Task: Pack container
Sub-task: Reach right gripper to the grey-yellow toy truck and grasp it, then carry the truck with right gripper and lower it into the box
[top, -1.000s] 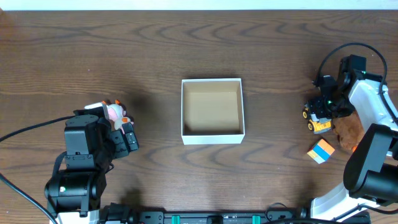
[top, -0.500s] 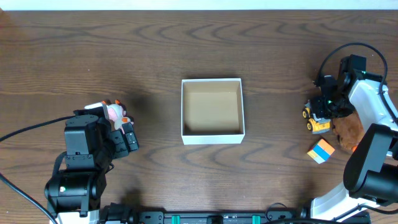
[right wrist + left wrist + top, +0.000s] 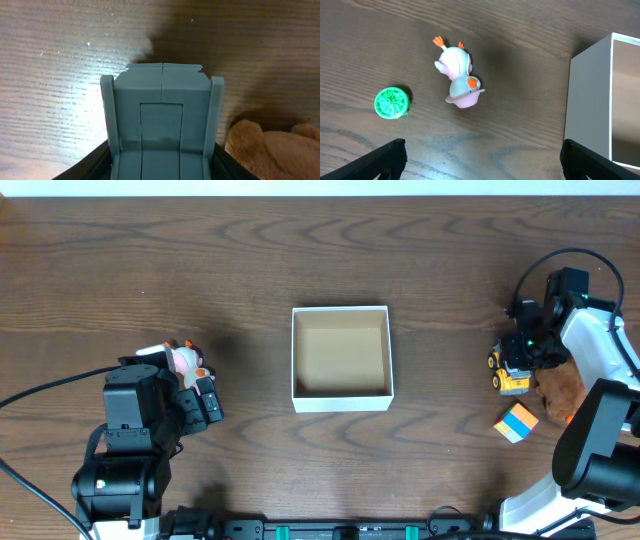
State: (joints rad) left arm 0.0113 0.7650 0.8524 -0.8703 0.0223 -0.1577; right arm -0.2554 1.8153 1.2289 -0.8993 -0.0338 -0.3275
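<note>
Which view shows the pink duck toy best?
The left wrist view: the pink duck toy shows whole and close, with a green disc beside it. The overhead view shows it small, crowded against the left arm. The right wrist view does not show it.

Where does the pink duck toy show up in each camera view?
Overhead: pink duck toy left of the container, level with it.
Left wrist: pink duck toy just left of centre.
Right wrist: not in it.
Shared landmark: the container, mid-frame overhead, at the left wrist view's right edge.
</note>
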